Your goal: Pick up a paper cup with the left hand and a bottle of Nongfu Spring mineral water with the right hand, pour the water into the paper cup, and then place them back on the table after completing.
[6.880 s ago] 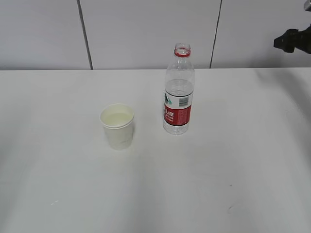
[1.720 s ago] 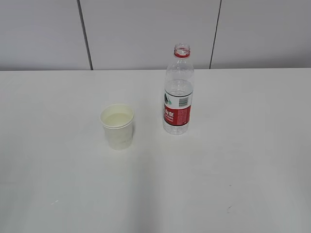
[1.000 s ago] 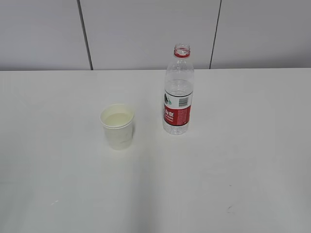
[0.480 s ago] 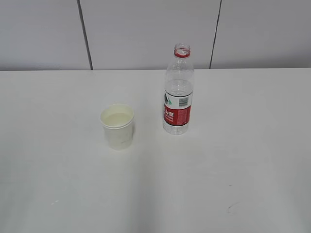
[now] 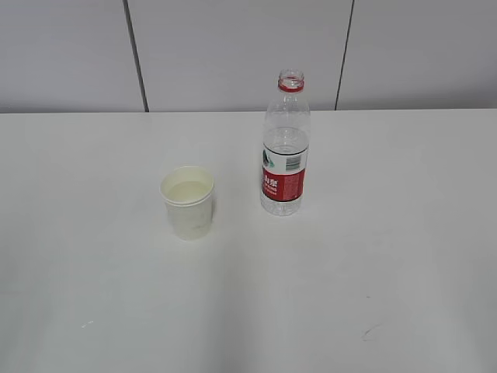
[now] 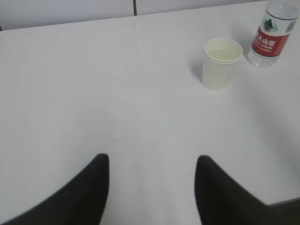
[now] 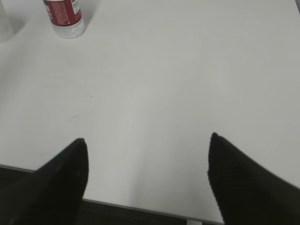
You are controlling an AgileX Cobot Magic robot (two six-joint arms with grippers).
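The cup (image 5: 187, 201) stood upright on the table (image 5: 388, 256), a little left of centre in the exterior view, with pale liquid visible inside it. The bottle (image 5: 285, 144) stood upright just to the cup's right and slightly farther back, near it but not touching; it had no cap, only a red ring at the neck, and water (image 5: 286, 141) reached to just above its red-and-white label. Neither arm showed in the exterior view. In the left wrist view, the left hand (image 6: 151, 187) hung well above the table's near edge with its 2 fingers (image 6: 82, 192) spread wide and nothing between them; the cup (image 6: 220, 63) lay well ahead of it and off to the upper right, and the bottle (image 6: 273, 35) stood beyond the cup at the top right corner, cropped by the frame. In the right wrist view, the right hand (image 7: 147, 178) also hung at the table's near edge, its 2 fingers (image 7: 248, 183) parted wide and holding nothing; the bottle (image 7: 64, 16) stood well away at the upper left, only its lower half in view, and a sliver of the cup (image 7: 3, 26) showed blurred at the left border. A few tiny dark scuffs (image 7: 75, 116) marked the bare tabletop between that hand and the bottle.
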